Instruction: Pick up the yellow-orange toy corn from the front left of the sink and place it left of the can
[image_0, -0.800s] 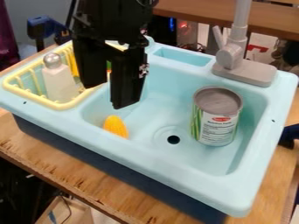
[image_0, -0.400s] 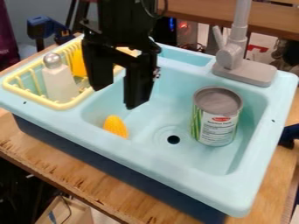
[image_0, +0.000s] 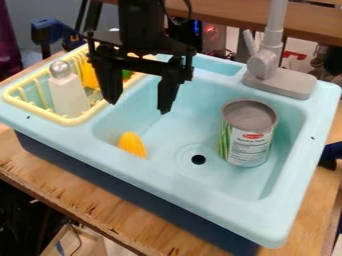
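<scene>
We see a yellow, bumpy toy corn cob with its rounded tip up, its lower end hidden behind the near rim of the light blue sink. Right of the drain, we see a can upright, grey-topped, its label white and green.
</scene>
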